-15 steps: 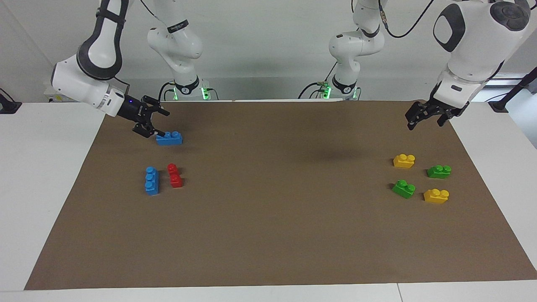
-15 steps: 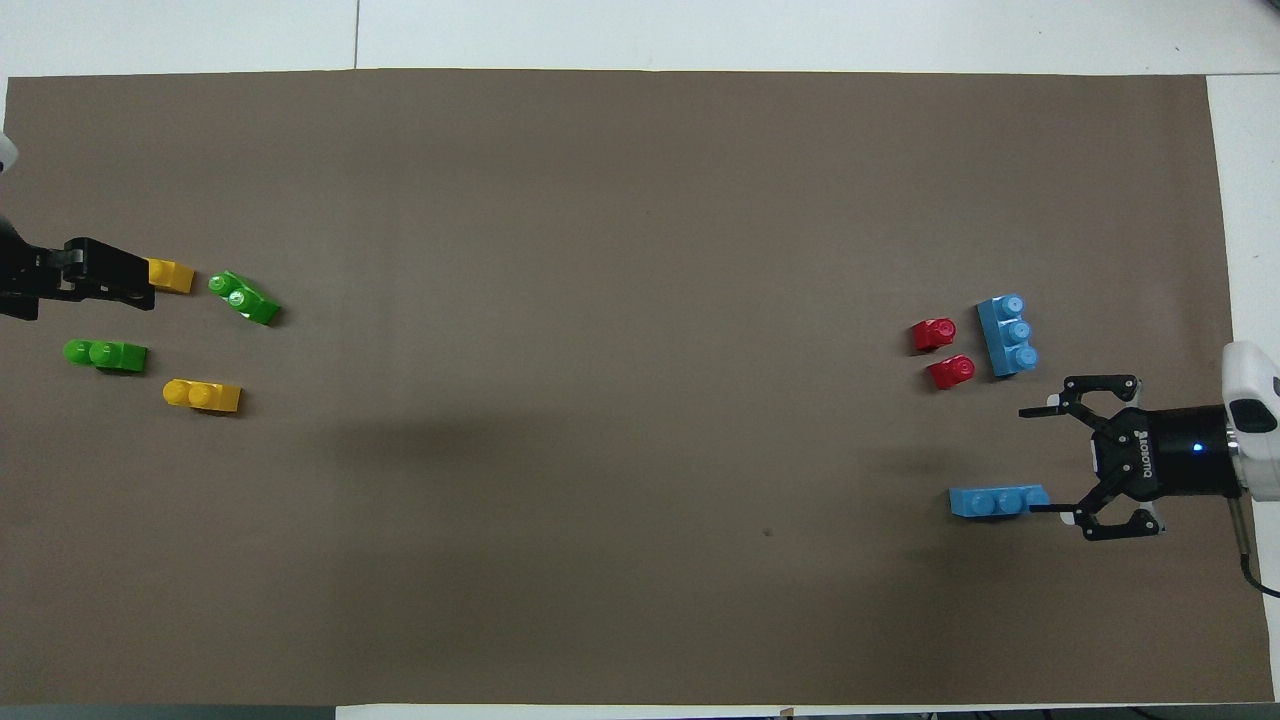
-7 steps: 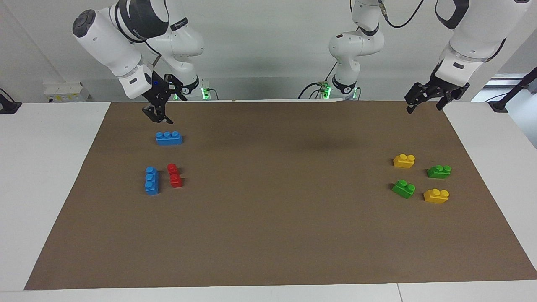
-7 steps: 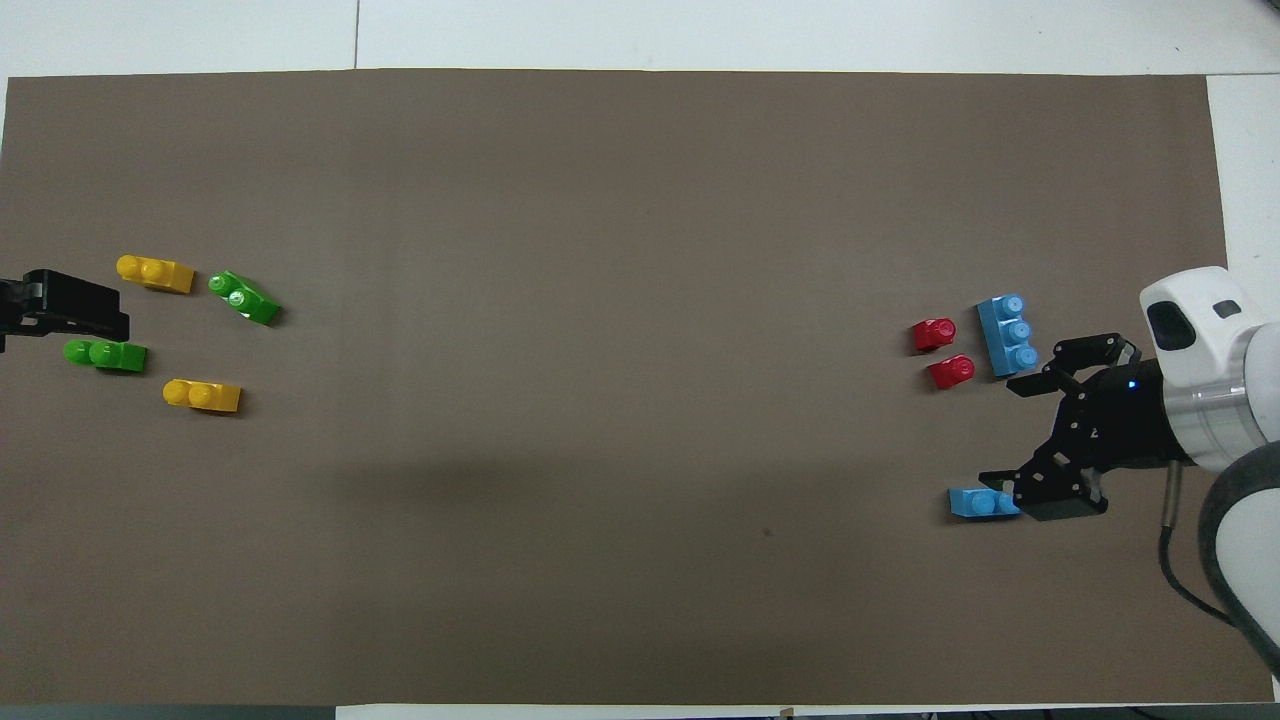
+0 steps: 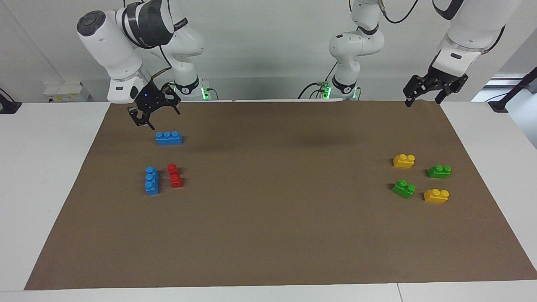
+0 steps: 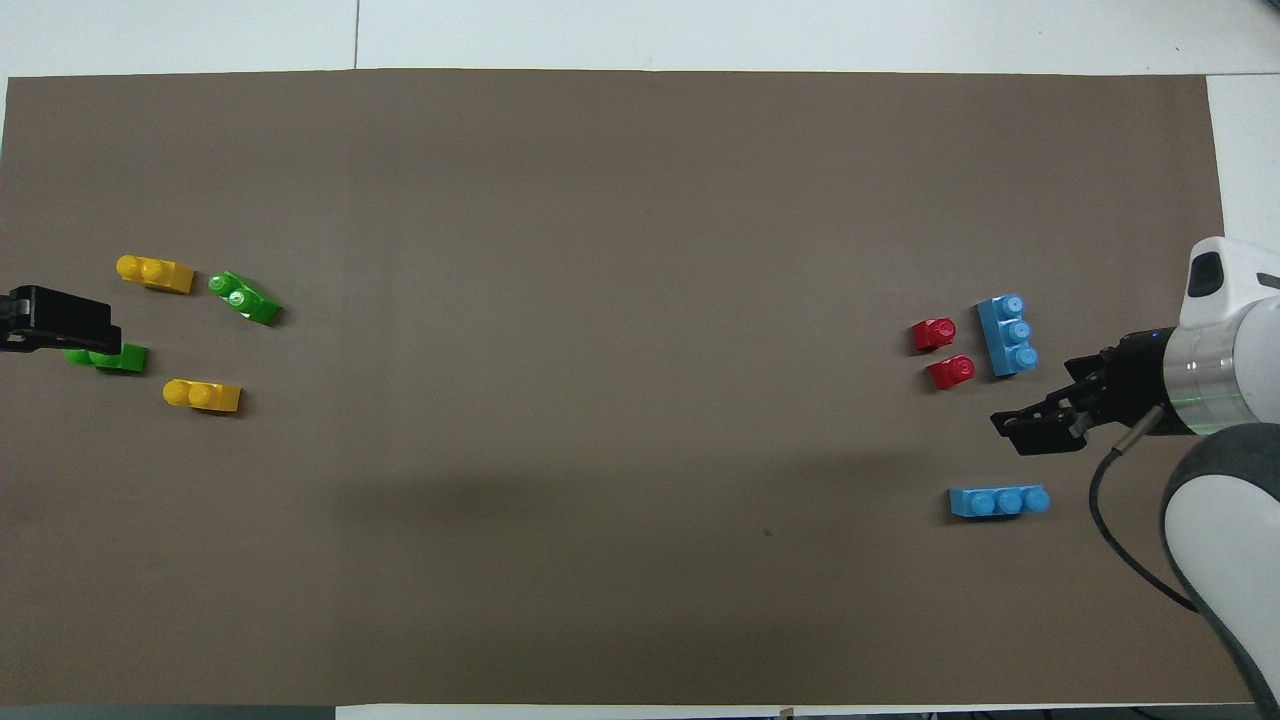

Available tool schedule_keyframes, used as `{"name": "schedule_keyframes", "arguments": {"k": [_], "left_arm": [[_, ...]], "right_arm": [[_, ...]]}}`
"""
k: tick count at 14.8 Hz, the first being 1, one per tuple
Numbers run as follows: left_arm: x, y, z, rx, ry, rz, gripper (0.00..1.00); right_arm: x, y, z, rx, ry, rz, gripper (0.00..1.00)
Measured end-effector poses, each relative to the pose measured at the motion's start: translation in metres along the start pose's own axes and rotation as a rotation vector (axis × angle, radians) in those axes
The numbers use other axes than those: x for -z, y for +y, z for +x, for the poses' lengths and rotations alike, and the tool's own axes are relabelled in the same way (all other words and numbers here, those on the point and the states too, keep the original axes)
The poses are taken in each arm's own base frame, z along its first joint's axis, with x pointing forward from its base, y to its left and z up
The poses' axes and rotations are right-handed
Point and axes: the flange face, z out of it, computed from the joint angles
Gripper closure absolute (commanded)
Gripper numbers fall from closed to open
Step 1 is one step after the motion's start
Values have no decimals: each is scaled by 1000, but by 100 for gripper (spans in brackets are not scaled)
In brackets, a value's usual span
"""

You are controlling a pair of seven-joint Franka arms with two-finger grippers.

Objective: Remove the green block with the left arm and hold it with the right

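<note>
Two green blocks lie on the brown mat toward the left arm's end: one green block (image 5: 439,171) (image 6: 122,358), and another green block (image 5: 403,188) (image 6: 244,298) farther from the robots. My left gripper (image 5: 421,100) (image 6: 70,322) hangs open and empty, high over the left arm's end of the mat. From overhead it covers part of the nearer green block without touching it. My right gripper (image 5: 156,116) (image 6: 1030,430) is open and empty, raised above a blue three-stud brick (image 5: 169,138) (image 6: 998,500).
Two yellow bricks (image 5: 404,160) (image 5: 436,196) lie beside the green blocks. Toward the right arm's end, a second blue brick (image 5: 152,180) lies next to red bricks (image 5: 175,175). The brown mat (image 5: 272,209) covers most of the white table.
My right gripper lifted off the blue brick near it and turned, leaving the brick in place. My left gripper rose and drew back slightly toward the robots.
</note>
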Motion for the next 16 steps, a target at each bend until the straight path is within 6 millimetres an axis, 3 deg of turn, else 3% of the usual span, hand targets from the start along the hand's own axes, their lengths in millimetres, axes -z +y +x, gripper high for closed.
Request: {"name": "schedule_keyframes", "arguments": {"k": [3, 6, 8, 11, 16], "left_arm": [[1, -1, -1, 2, 1, 0, 0], [0, 0, -1, 3, -1, -19, 0], [-1, 1, -1, 3, -2, -25, 0], [-1, 2, -1, 2, -2, -34, 0], [-1, 2, -1, 1, -3, -37, 0]], "right_arm": [[20, 7, 16, -114, -11, -59, 0], [53, 20, 49, -183, -71, -78, 0], [63, 30, 68, -232, -88, -81, 0], [61, 46, 69, -265, -108, -80, 0], [62, 49, 53, -296, -167, -60, 0]]}}
